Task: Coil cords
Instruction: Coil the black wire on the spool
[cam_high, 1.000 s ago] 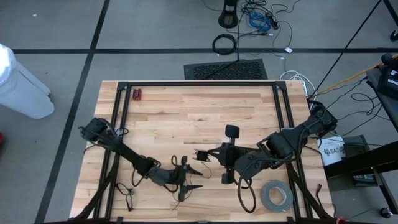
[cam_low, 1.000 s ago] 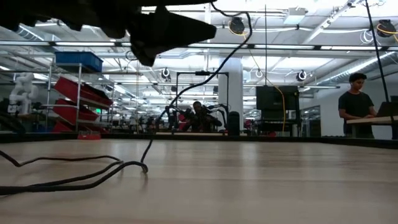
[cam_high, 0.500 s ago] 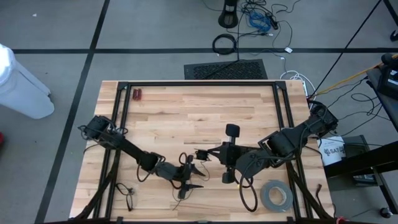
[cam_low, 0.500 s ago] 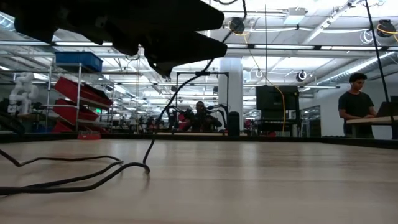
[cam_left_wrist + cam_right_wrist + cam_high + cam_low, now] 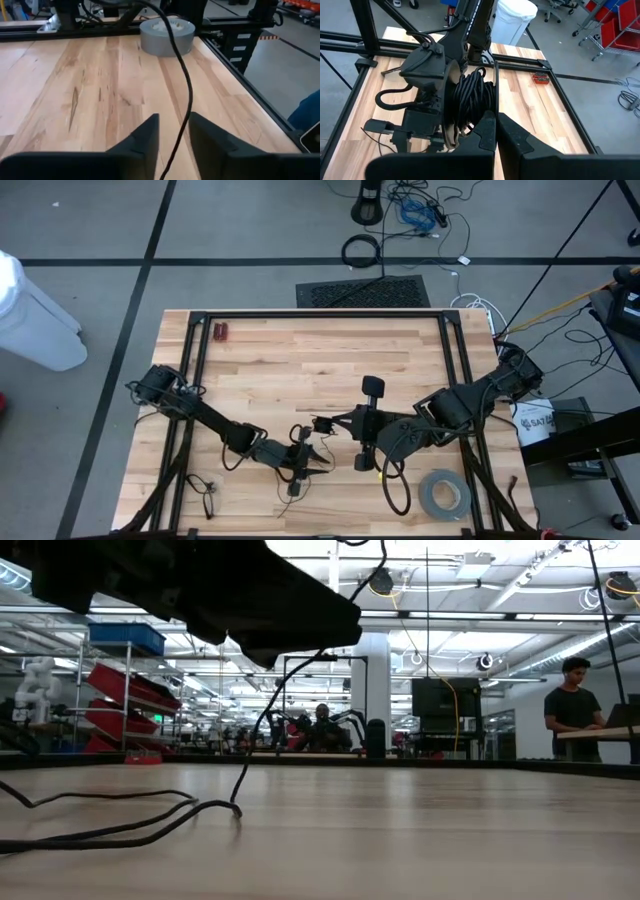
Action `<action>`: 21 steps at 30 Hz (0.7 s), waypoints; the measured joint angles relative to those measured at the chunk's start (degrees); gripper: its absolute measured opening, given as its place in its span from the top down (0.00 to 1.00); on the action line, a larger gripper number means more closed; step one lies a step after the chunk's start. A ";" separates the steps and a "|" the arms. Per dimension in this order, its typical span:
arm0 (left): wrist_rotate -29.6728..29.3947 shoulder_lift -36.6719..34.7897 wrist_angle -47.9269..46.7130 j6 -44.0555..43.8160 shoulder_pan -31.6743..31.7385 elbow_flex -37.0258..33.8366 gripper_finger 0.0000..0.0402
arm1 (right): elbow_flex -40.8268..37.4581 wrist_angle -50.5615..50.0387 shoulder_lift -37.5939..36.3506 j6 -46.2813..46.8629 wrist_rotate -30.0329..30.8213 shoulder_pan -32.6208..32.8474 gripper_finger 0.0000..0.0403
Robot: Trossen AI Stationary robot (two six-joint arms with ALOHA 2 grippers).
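High view: left gripper (image 5: 312,467) hovers mid-tabletop (image 5: 300,360), its jaws narrow around the thin black cord (image 5: 181,75); right gripper (image 5: 322,425), just beside, pinches the coiled part.

On the table (image 5: 300,360), the left gripper (image 5: 312,467) is near the front edge, a little left of the middle, and the right gripper (image 5: 322,425) is just behind it. The cord (image 5: 181,75) passes between the left gripper's fingers (image 5: 142,140) (it hangs from above and its loose end lies on the table). The tape roll (image 5: 443,494) lies at the front right corner, well apart from both grippers.
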 joint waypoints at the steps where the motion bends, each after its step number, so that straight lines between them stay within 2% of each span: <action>1: 0.00 0.00 -0.16 0.05 0.00 0.00 0.75 | 0.00 -0.02 0.01 -0.01 0.00 -0.03 1.00; 7: -1.16 0.00 0.09 1.20 0.02 0.00 0.97 | 0.00 -0.22 0.03 -0.01 0.02 -0.03 1.00; 13: -3.77 -1.80 -3.95 1.54 -0.27 -0.02 0.99 | 0.00 -2.07 0.03 1.10 0.00 0.00 1.00; 21: -12.92 -16.58 -34.53 -2.98 -0.55 -0.02 0.99 | 0.00 -4.89 0.03 5.33 -0.02 2.20 1.00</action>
